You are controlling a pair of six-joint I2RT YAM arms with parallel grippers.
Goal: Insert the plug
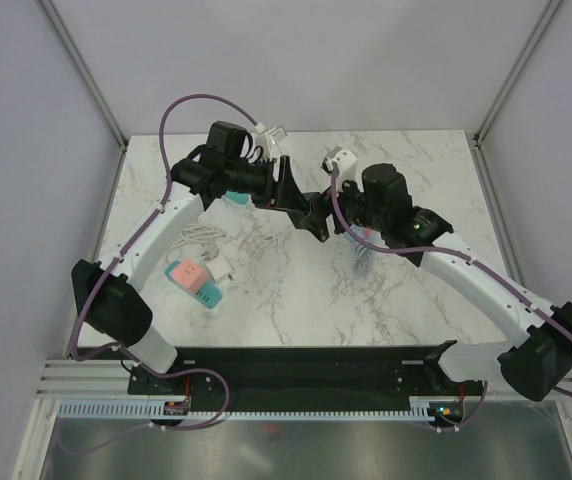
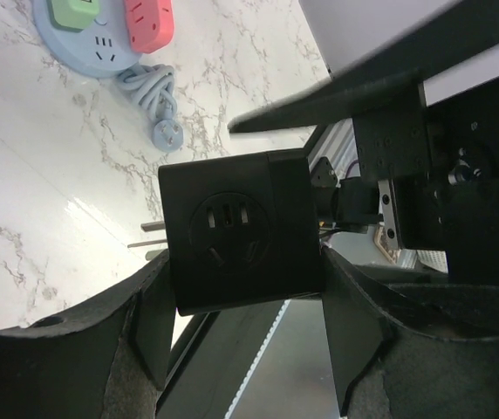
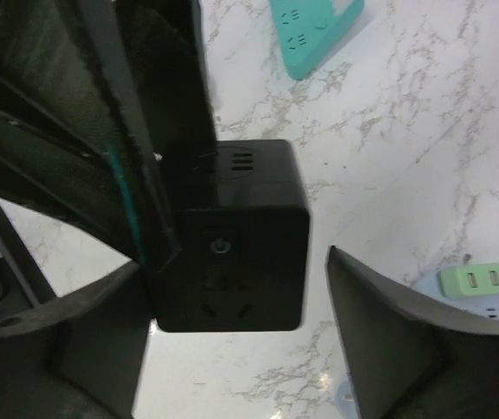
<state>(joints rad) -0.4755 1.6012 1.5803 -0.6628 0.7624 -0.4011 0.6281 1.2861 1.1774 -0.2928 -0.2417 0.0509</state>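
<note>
A black cube adapter plug (image 1: pixel 313 213) hangs above the middle of the marble table, its metal prongs (image 2: pixel 149 230) sticking out to one side. My left gripper (image 1: pixel 301 205) is shut on it; both fingers press its sides in the left wrist view (image 2: pixel 245 278). My right gripper (image 1: pixel 338 224) is open around the same cube (image 3: pixel 232 236). One of its fingers (image 3: pixel 389 340) stands clear of the cube's side. A round blue power strip (image 1: pixel 198 283) with pink and green sockets lies at the right.
A teal power strip (image 1: pixel 234 200) lies under the left arm and also shows in the right wrist view (image 3: pixel 315 30). A white plug and cable (image 1: pixel 218 266) lie beside a pink and teal strip at the left. The round strip's blue cable plug (image 2: pixel 167 135) rests on the marble.
</note>
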